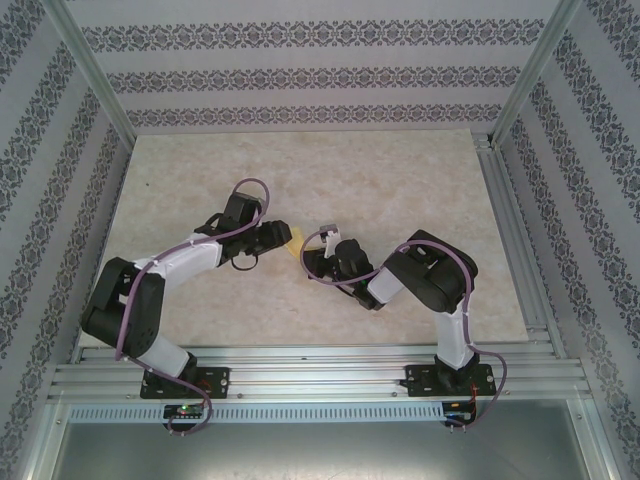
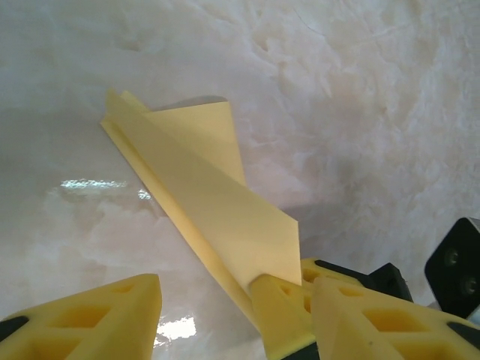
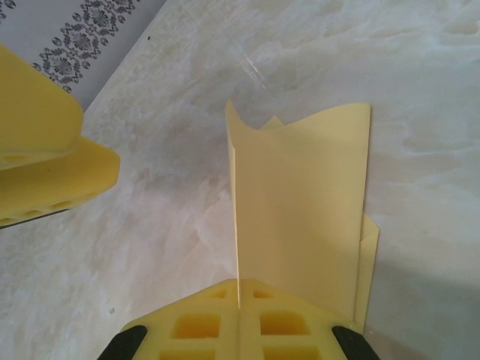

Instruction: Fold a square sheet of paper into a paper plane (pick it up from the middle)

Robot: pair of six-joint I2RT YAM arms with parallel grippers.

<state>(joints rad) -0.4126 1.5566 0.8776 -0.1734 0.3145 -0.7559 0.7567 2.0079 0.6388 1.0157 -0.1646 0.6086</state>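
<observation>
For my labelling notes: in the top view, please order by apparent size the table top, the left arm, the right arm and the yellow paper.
1. table top
2. left arm and right arm: about alike, not ranked
3. yellow paper, only a small patch visible

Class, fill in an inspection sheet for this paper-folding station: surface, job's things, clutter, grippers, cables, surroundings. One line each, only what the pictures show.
Surface: pale marbled tabletop, with glare spots in the left wrist view.
Job's things: yellow paper, folded into a narrow pointed shape with layered flaps, mid-table between the two arms.
Clutter: nothing seen.
Grippers: right gripper shut on one end of the yellow paper; left gripper open, its fingers both off to one side of the paper, not clamping.
Cables: purple cables run along both arms, off the paper.
Surroundings: patterned walls on three sides; aluminium rails at the near edge.
</observation>
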